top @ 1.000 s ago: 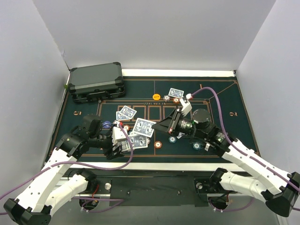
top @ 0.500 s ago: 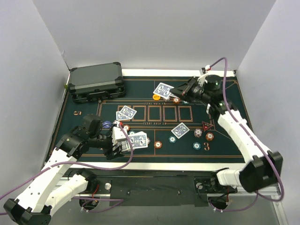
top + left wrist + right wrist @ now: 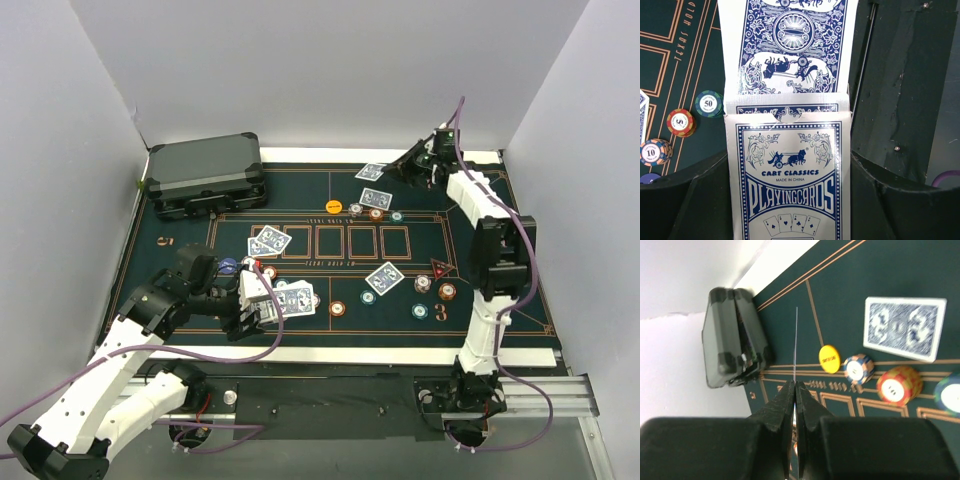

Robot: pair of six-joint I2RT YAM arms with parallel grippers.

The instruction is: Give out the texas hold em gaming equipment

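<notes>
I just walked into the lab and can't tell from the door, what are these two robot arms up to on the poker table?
They're laying out a poker game. The left gripper is shut on a box of playing cards at the near left, a card poking out. The right gripper, reaching to the far side, pinches a single card. More cards and chips lie scattered on the green mat; a grey case sits far left.
</notes>
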